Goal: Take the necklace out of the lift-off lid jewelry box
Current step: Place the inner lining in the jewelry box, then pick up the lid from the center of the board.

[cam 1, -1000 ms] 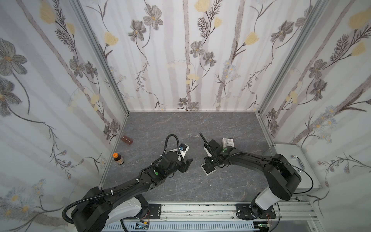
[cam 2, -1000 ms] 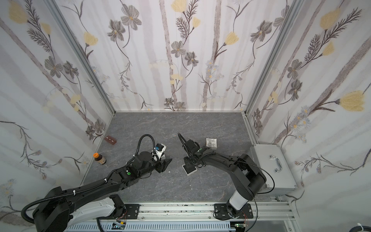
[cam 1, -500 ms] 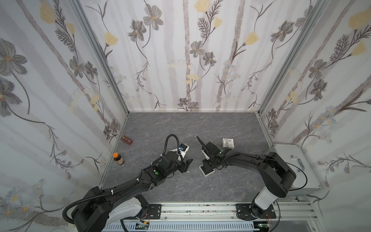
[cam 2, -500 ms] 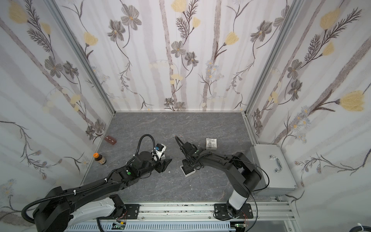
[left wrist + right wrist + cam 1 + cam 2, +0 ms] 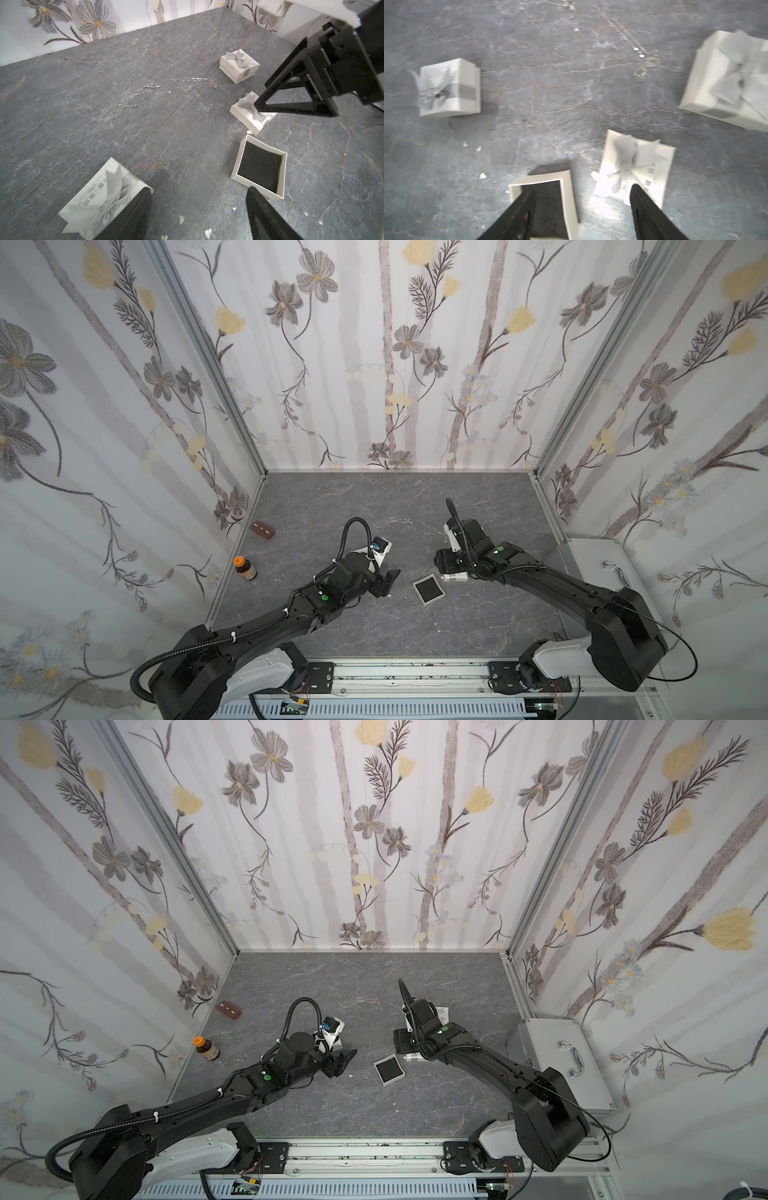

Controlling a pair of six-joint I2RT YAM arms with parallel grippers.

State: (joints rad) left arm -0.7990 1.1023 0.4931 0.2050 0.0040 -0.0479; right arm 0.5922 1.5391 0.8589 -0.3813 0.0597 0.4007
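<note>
Black foam (image 5: 260,164) bare in the box (image 5: 238,160); lid (image 5: 247,119) beside it, chains (image 5: 152,85) beyond; left gripper (image 5: 198,190) and right gripper (image 5: 583,188) gape empty; looks done; next, back away clear.

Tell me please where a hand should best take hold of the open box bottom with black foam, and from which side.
Probably across two opposite outer walls of the open box bottom, from straight above. It lies flat on the table, opening upward, thin walls upright around the black foam. It sits askew, so align with its walls.
</note>
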